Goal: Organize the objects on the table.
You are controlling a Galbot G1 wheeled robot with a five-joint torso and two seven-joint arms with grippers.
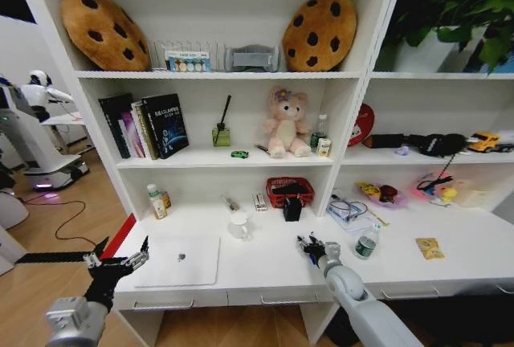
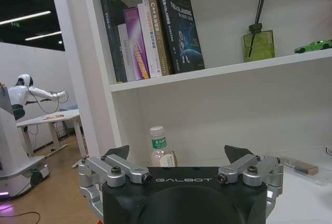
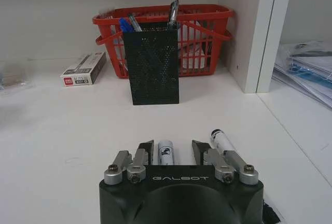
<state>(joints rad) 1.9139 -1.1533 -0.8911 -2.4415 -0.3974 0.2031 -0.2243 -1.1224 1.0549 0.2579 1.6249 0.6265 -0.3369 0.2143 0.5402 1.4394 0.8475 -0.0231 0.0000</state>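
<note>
On the white table (image 1: 265,271) a slim silver laptop (image 1: 178,259) lies shut at the front left. My left gripper (image 1: 120,260) hovers open just off its left edge, fingers (image 2: 120,154) spread with nothing between them. Right of centre my right gripper (image 1: 312,246) is low over the table and open, its fingers astride a white pen (image 3: 165,151). A second pen (image 3: 222,140) lies just outside one finger. A clear dark-capped bottle (image 1: 366,244) stands right of that gripper, and a yellow packet (image 1: 430,248) lies farther right. A small green oval item (image 1: 239,154) rests on the shelf above.
A black mesh pen holder (image 3: 154,66) stands before the red basket (image 3: 203,33), with a small box (image 3: 83,69) beside them. A white mug (image 1: 238,225) sits mid-table and a capped bottle (image 2: 161,149) at the back left. Papers (image 1: 349,210) lie behind the right gripper.
</note>
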